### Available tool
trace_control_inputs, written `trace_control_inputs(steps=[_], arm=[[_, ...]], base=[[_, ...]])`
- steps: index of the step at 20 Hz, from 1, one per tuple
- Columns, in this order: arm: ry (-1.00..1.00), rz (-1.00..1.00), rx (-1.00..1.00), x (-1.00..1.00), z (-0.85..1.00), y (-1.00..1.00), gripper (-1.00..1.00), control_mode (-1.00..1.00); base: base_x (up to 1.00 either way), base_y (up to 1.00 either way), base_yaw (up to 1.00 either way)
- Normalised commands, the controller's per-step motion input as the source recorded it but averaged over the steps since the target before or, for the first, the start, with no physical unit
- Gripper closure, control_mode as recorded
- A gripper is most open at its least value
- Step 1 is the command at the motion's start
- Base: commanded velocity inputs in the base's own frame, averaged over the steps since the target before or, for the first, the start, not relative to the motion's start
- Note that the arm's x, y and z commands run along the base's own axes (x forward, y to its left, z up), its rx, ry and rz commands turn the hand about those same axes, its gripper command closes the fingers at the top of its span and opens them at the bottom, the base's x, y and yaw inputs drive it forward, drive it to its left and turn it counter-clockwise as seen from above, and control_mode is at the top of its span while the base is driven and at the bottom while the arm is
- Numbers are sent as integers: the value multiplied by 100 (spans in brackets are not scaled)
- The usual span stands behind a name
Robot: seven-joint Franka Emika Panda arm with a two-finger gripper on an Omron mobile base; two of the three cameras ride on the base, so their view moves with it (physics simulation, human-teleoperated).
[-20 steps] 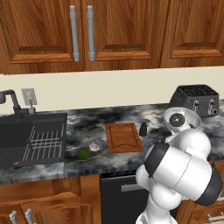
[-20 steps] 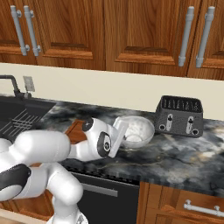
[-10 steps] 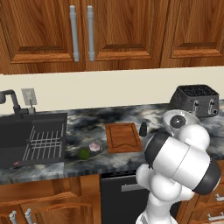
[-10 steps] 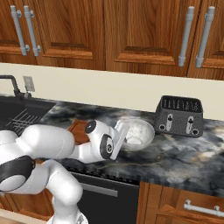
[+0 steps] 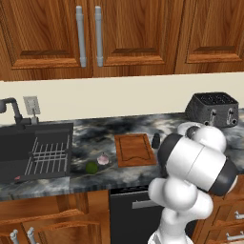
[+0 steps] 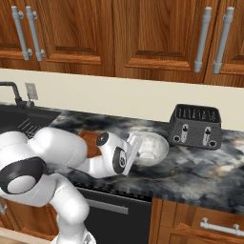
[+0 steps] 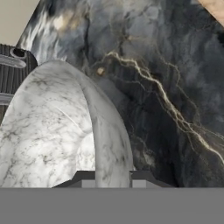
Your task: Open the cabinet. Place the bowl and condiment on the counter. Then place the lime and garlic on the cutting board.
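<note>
The pale grey bowl [image 6: 153, 147] is low over the counter [image 6: 200, 167], left of the toaster. My gripper [image 6: 136, 148] is shut on its near rim; in the hand view the bowl [image 7: 57, 131] has its rim running between the fingertips of my gripper [image 7: 113, 177]. The cutting board [image 5: 135, 149] lies bare on the counter [image 5: 95, 138]. The black condiment [image 5: 156, 139] stands at the board's right edge. Garlic [image 5: 103, 158] and lime [image 5: 91, 167] lie to the board's left. The cabinet [image 5: 90, 33] has both doors shut.
A dark toaster [image 6: 195, 126] stands just right of the bowl. A black sink with a wire rack [image 5: 43, 155] and a faucet [image 5: 14, 112] takes up the counter's left end. My own arm [image 5: 195, 162] blocks the counter's right part in the left base view.
My hand has edged a little to the right at the bowl's rim and my elbow has risen. The bowl has barely shifted. Nothing else has moved.
</note>
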Motion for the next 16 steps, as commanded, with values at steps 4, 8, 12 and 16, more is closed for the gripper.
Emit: trace_control_inputs(steps=[4,8,12,16], arm=[[0,0,0,8,-28,2,100,-100],[0,0,0,7,-28,3,100,-100],[0,0,0,4,-23,1,-100,-100],[0,0,0,0,-2,0,-100,-100]], base=[[0,0,0],[0,0,0],[0,0,0],[0,0,0]])
